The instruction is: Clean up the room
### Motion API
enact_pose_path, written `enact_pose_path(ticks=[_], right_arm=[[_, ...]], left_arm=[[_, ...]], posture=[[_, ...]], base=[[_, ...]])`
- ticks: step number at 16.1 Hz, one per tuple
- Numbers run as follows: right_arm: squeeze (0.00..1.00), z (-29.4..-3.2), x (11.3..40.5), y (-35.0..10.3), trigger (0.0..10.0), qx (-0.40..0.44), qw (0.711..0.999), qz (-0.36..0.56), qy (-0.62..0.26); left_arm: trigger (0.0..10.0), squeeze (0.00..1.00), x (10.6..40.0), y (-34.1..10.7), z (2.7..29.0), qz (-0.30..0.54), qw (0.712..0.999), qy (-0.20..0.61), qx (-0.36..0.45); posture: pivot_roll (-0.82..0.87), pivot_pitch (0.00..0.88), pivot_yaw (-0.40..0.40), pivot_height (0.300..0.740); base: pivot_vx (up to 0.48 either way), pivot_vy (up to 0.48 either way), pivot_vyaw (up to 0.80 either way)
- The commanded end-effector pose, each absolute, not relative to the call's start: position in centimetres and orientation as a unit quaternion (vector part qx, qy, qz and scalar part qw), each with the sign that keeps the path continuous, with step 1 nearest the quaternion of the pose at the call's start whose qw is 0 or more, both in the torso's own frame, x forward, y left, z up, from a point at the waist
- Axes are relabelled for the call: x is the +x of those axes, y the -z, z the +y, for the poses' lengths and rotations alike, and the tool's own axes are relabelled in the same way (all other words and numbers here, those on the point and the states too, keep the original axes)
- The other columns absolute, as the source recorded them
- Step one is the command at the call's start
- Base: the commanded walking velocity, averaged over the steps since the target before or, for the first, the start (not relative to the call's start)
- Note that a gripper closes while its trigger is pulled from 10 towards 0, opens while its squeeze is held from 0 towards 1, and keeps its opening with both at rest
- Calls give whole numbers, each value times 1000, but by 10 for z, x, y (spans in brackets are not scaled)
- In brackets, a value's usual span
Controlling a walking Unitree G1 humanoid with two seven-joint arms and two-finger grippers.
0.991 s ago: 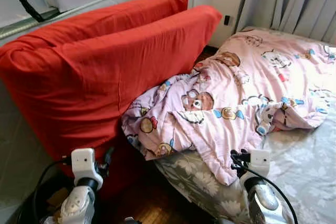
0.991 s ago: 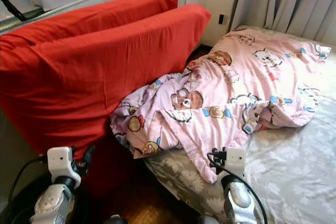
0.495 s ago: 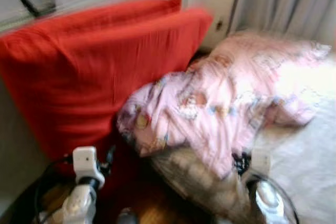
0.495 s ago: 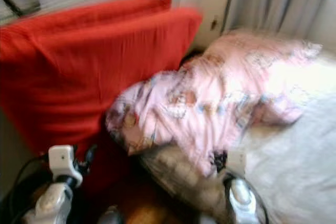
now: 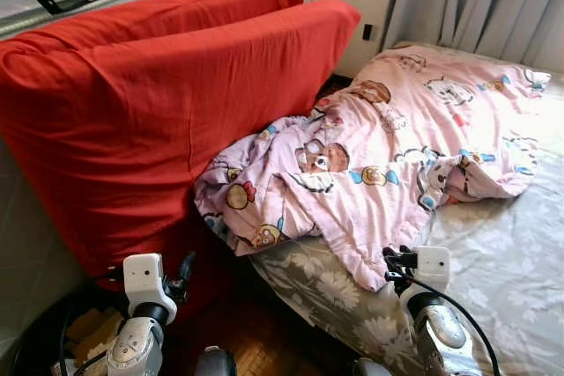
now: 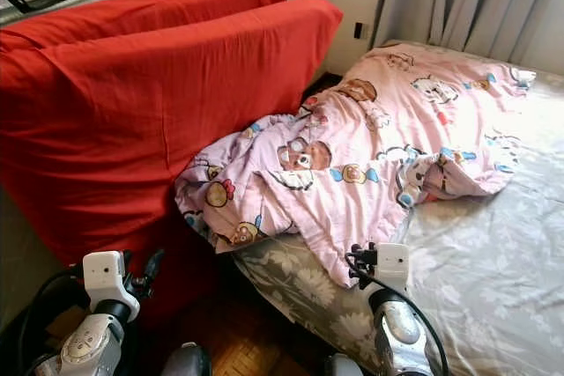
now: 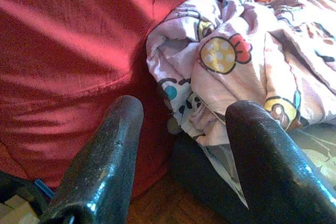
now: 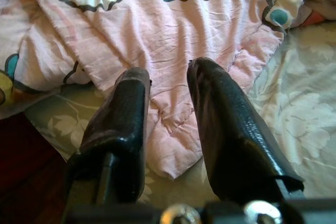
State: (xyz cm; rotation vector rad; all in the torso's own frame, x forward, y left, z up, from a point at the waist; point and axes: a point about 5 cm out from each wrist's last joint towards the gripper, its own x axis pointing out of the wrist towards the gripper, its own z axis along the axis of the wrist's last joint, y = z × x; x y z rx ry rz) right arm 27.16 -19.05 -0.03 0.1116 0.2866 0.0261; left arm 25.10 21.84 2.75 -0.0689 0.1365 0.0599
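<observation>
Tools at the ready: my left tool (image 7: 184, 145), wide open, faces red cushions (image 5: 167, 103); my right tool (image 8: 168, 124), narrowly parted and empty, hovers over the pink blanket (image 5: 397, 147) on the bed (image 5: 502, 261).

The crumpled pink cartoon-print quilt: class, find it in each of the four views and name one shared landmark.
Left eye: centre and right, on the bed, pink cartoon-print quilt.
Right eye: centre.
Left wrist: beyond the fingers.
Right wrist: under the fingers.
Landmark: grey floral bedsheet.

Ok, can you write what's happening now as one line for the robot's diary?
scene: pink blanket crumpled on bed, beside red cushion | left gripper: open, empty | right gripper: open, over blanket corner
</observation>
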Motion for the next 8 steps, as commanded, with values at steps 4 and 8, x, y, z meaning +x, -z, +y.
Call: enact_pose_path(ticks=[4, 8], right_arm=[[0, -189, 271, 0, 10000, 54, 988, 141, -18], [0, -189, 272, 0, 10000, 59, 988, 143, -14]], left_arm=[[10000, 0, 249, -30, 223, 67, 997, -37, -29], [10000, 0, 249, -31, 222, 65, 997, -36, -31]], posture=[[-34, 64, 6, 637], [-37, 69, 6, 637]], base=[[0, 0, 500], [60, 0, 0]])
